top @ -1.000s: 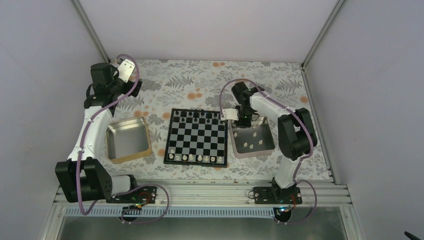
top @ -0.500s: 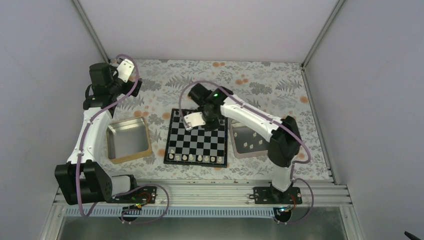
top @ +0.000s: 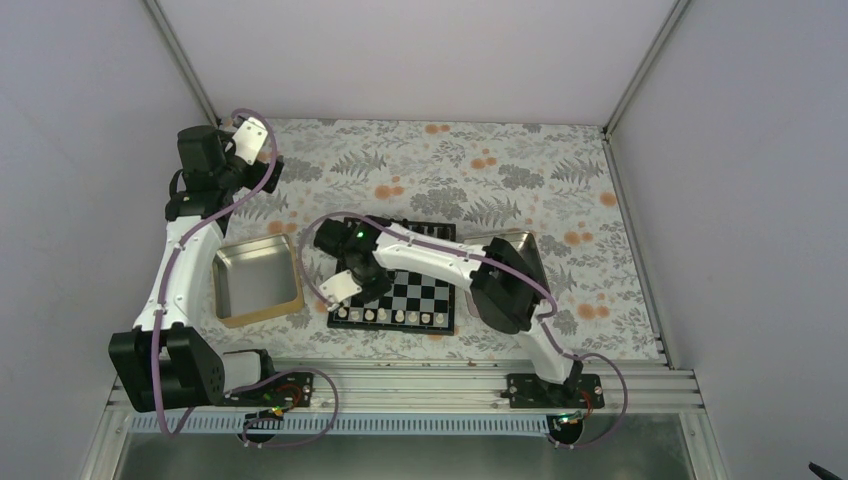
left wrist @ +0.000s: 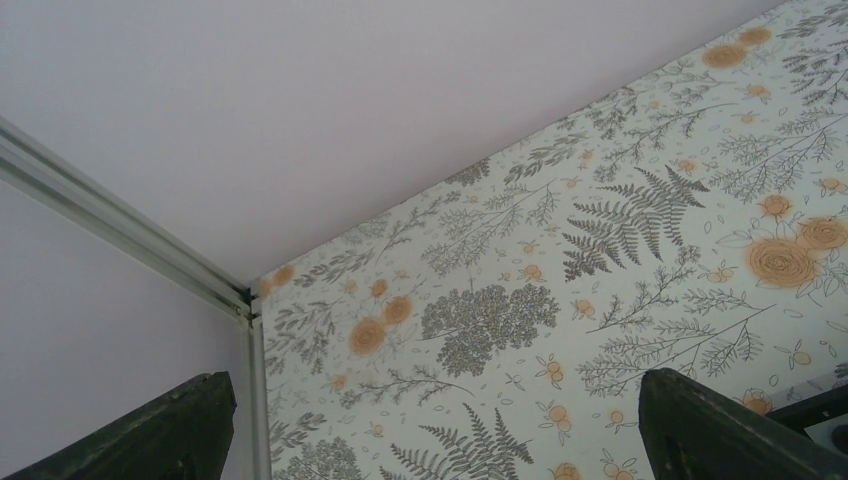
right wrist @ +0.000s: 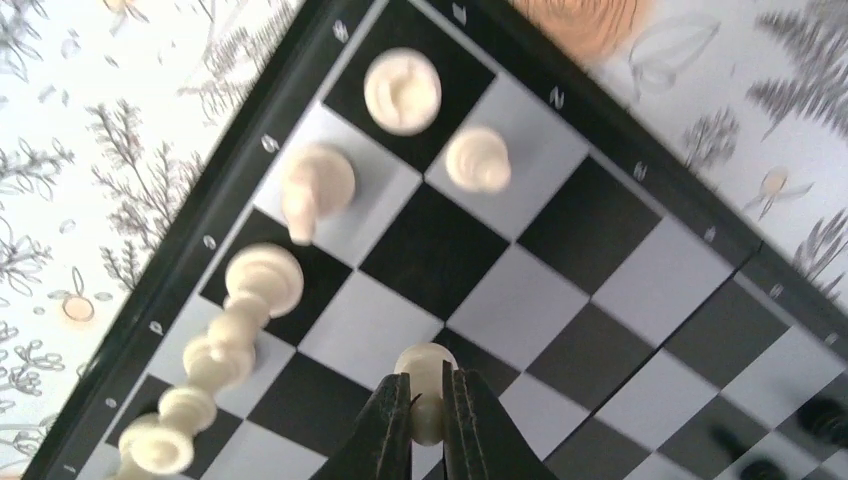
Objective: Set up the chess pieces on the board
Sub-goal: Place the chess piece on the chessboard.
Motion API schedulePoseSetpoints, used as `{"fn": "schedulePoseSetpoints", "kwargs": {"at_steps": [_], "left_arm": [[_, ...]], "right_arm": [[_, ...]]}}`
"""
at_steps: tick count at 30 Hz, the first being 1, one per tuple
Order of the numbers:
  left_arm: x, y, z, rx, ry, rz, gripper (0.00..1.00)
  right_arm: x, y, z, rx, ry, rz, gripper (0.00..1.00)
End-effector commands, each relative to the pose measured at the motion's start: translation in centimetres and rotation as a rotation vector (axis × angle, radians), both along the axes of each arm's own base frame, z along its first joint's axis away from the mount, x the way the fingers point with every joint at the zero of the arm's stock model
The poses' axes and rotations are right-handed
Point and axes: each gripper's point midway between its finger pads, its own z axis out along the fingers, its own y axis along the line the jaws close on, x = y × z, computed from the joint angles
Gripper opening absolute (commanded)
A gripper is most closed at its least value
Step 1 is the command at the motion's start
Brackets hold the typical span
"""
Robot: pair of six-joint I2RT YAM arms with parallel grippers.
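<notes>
Floral tablecloth [top: 560,180], square metal tray [top: 257,281] on its left side, second metal tray [top: 527,252] partly hidden at right

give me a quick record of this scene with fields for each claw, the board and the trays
right claw: shut on a white chess piece, over the near-left of the board
left claw: open, holding nothing, raised at the far left
white row: pieces standing along the near edge
second rank: one white pawn beside the corner piece
left tray: left of the board
right tray: mostly hidden behind the right arm
</notes>
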Motion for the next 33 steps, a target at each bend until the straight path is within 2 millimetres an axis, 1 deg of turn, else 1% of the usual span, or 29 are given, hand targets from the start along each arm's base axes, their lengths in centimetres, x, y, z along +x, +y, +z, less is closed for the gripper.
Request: {"fn": "schedulePoseSetpoints", "kwargs": {"at_steps": [1,5,17,20,23,26,29,31,33], "left_arm": [[-0.2,-0.1,1.3,-0.005,-0.043,-0.008,1.0],[-0.3,-0.1,1.2,-0.005,-0.042,-0.01,1.0],[-0.2,-0.3,1.0,-0.009,-0.038,-0.02,1.0],[-0.2,-0.3,1.0,-0.009,-0.035,-0.021,1.0],[-0.3,-0.4,0.8,-0.012,-0.029,-0.029,1.0],[-0.2,-0.4,0.7,-0.012,-0.027,-0.031,1.0],[-0.2,-0.3,0.8,-0.011,-0.029,-0.025,1.0],[-0.2,-0.2,0.8,-0.009,-0.03,-0.023,1.0],[-0.2,-0.3,0.9,-0.009,-0.032,-0.024,1.0]], "right_arm": [[-1.3,2.8,1.4,0.077,-0.004,0.071,0.08],[-1.8,3.4,0.9,0.077,0.0,0.092,0.08],[-2.2,3.3,-0.5,0.054,0.029,0.105,0.1],[-2.2,3.2,-0.7,0.05,0.032,0.106,0.15],[-1.9,3.2,-0.8,0.056,0.021,0.099,0.25],[-1.4,3.3,0.2,0.086,0.0,0.082,0.31],[-0.5,2.8,2.1,0.115,-0.026,0.05,0.31],[0.6,2.2,3.5,0.142,-0.046,0.013,0.3],[1.1,1.4,4.6,0.162,-0.053,-0.011,0.29]]}}
